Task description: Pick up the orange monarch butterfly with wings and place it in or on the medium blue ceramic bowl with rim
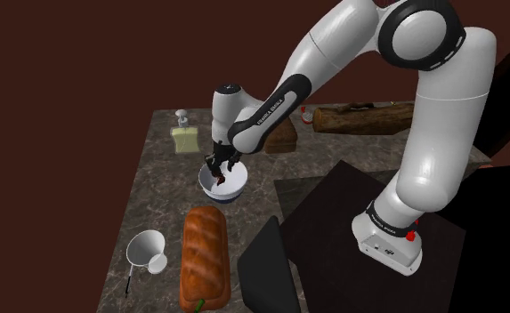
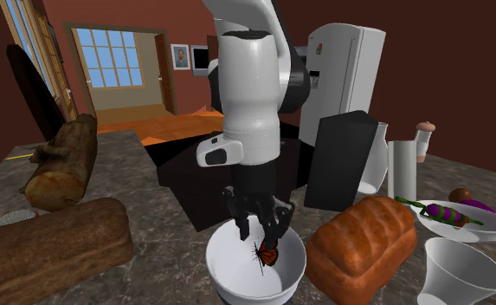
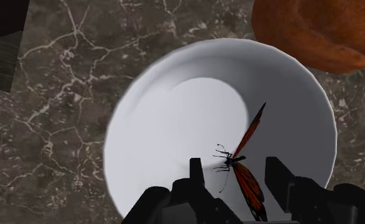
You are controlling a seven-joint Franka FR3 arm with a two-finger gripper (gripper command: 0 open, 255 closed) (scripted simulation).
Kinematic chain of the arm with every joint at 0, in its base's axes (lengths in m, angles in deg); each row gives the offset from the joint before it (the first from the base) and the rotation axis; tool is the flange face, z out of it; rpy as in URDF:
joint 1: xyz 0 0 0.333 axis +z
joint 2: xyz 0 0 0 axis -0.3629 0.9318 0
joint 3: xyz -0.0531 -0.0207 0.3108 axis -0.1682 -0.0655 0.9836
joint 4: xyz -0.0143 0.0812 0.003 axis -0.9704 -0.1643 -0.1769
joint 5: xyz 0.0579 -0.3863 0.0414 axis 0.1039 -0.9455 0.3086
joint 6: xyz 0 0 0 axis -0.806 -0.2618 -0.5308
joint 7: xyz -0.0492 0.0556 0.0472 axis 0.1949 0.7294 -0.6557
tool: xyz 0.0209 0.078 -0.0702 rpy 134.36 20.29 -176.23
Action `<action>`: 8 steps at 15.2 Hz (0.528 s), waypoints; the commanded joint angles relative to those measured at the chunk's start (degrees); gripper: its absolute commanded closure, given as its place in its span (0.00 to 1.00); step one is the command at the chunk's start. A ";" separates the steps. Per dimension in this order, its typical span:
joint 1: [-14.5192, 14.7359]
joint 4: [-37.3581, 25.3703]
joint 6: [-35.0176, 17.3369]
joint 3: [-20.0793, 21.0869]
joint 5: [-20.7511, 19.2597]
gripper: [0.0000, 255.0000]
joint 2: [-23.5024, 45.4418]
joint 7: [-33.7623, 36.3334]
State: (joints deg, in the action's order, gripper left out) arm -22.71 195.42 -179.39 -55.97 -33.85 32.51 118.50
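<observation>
Black gripper (image 3: 237,164), fingers apart (clear of the orange butterfly (image 3: 248,188) between them), above the white bowl (image 3: 143,127).

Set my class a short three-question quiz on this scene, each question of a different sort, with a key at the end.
1. True or false: the butterfly sits outside the bowl.
2. Multiple choice: which thing lies just beside the bowl? A) a brown bread loaf B) a red apple C) a green bottle
3. Fill in the gap: the gripper hangs over the bowl with its two black fingers standing ____, the butterfly between them.

Key: 1 false, it is inside the bowl; 2 A; 3 apart.
</observation>
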 commanded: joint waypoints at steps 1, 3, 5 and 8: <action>0.00 0.00 0.00 0.00 0.00 0.00 0.00 0.00; 0.00 0.00 0.00 0.00 0.00 0.00 0.00 0.00; 0.00 0.00 0.00 0.00 0.00 0.00 0.00 0.00; -2.02 0.48 4.44 2.27 3.45 0.00 -5.24 -2.41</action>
State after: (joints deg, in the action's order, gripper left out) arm -24.14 195.64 -176.42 -54.44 -31.56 29.03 116.82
